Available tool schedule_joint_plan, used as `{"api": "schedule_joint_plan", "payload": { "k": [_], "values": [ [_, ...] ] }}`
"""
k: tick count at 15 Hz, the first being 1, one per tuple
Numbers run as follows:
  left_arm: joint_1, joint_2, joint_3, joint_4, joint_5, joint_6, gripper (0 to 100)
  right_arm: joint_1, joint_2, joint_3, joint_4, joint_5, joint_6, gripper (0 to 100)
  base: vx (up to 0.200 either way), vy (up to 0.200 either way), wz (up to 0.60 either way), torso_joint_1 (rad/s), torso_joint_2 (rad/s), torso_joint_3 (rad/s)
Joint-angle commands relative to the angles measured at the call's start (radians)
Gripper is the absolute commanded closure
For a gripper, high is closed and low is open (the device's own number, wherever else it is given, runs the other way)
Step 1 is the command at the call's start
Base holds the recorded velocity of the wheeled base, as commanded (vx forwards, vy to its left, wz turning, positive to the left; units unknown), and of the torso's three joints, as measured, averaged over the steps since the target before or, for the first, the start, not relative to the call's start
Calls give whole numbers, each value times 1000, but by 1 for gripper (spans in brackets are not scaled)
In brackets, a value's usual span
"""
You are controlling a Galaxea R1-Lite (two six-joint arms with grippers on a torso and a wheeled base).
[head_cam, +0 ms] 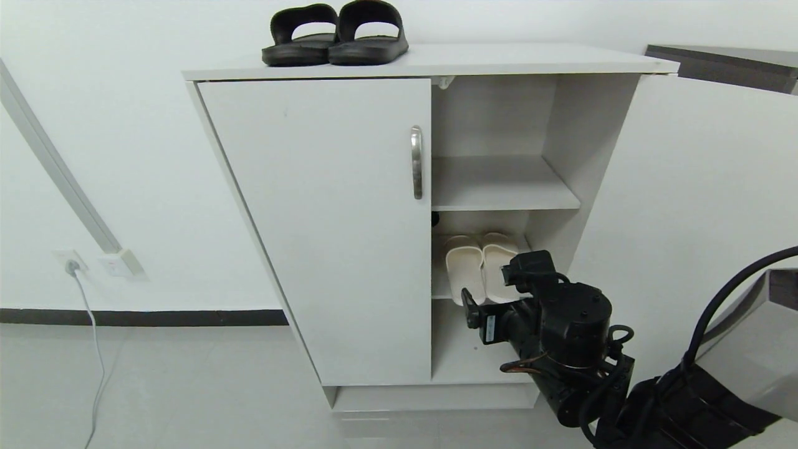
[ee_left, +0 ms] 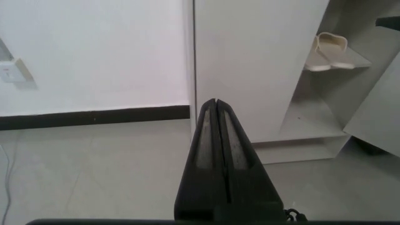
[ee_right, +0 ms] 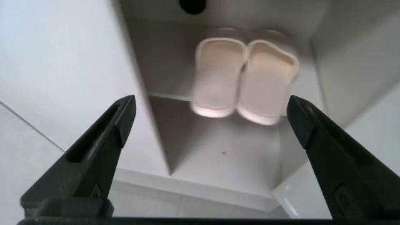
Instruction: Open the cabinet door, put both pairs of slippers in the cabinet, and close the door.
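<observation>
A black pair of slippers (head_cam: 336,34) rests on top of the white cabinet (head_cam: 436,59). Its left door (head_cam: 324,224) is closed, and the right door (head_cam: 698,206) is swung wide open. On the middle shelf inside lies a white pair of slippers (head_cam: 481,265) (ee_right: 244,78) (ee_left: 330,51), side by side with nothing gripping them. My right gripper (head_cam: 499,288) (ee_right: 212,115) hangs open just in front of that shelf, its fingers apart from the white pair. Low over the floor, left of the cabinet, my left gripper (ee_left: 215,105) is shut and empty.
The upper shelf (head_cam: 499,184) and bottom compartment (head_cam: 461,349) hold nothing. A metal handle (head_cam: 416,162) is on the closed door. A wall socket (head_cam: 70,262) with a hanging cable is at the left, above grey floor (head_cam: 156,386). A grey unit (head_cam: 723,62) stands behind the open door.
</observation>
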Motion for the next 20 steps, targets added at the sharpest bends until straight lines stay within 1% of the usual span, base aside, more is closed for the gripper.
{"api": "schedule_joint_plan", "payload": {
  "k": [1,6,7,11,15,20],
  "values": [
    [0,0,0,0,0,0,100,-2,6,0,0,-1,0,0,0,200,0,-2,7,2],
    [0,0,0,0,0,2,100,0,6,2,0,-2,-1,0,0,200,0,5,2,0],
    [0,0,0,0,0,2,100,0,7,14,-1,-2,-21,0,0,200,0,-2,-2,-2],
    [0,2,0,0,0,2,100,1,19,19,-47,-1,-37,0,0,200,0,2,1,1],
    [0,0,0,0,0,0,100,5,23,26,-61,3,-47,0,0,200,0,0,1,2],
    [0,0,0,0,2,-1,100,11,35,26,-87,1,-49,0,0,0,0,0,0,0]
  ]
}}
